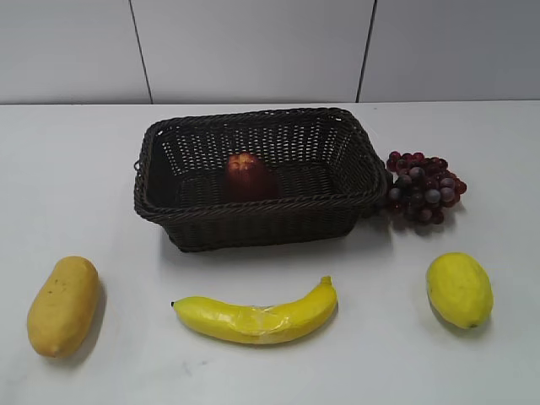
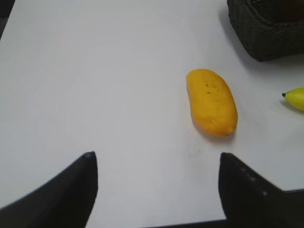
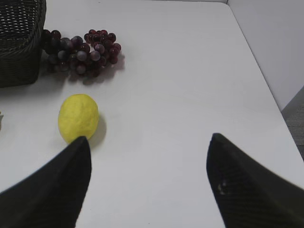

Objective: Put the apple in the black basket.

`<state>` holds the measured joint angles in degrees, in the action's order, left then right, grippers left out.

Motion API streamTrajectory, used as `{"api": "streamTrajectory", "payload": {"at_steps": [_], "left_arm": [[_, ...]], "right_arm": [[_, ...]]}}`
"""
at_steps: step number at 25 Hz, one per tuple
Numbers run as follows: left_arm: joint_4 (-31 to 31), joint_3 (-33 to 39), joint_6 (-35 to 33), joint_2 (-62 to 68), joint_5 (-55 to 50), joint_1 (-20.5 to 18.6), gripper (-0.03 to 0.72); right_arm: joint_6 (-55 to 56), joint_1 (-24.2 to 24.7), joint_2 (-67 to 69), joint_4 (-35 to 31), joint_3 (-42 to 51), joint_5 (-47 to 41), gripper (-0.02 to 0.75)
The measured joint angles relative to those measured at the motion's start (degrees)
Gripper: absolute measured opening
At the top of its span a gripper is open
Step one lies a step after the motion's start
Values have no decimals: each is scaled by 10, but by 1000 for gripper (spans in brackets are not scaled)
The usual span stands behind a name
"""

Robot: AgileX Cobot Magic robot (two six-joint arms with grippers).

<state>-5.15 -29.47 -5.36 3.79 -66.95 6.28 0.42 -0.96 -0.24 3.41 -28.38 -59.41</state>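
Fingers [image 2: 90,185] spread on both arms; apple [image 1: 245,176] inside black basket [image 1: 253,221].

Looks like a lab test bench. Bare white table [image 1: 101,169] against plain grey wall panels [image 1: 253,51], with fake-looking fruit laid out neatly around a wicker basket [image 1: 253,228].
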Motion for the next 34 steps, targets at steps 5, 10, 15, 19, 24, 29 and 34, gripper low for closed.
{"api": "streamTrajectory", "payload": {"at_steps": [5, 10, 15, 19, 24, 29, 34], "left_arm": [[-12, 18, 0, 0, 39, 0, 592], [-21, 19, 0, 0, 47, 0, 592], [-31, 19, 0, 0, 48, 0, 592], [-31, 20, 0, -20, 48, 0, 580], [-33, 20, 0, -40, 47, -6, 562], [-34, 20, 0, -40, 47, -20, 559], [-35, 20, 0, -40, 47, -32, 549]], "right_arm": [[0, 0, 0, 0, 0, 0, 571], [0, 0, 0, 0, 0, 0, 571], [0, 0, 0, 0, 0, 0, 571], [0, 0, 0, 0, 0, 0, 571], [0, 0, 0, 0, 0, 0, 571], [0, 0, 0, 0, 0, 0, 571], [0, 0, 0, 0, 0, 0, 571]]}}
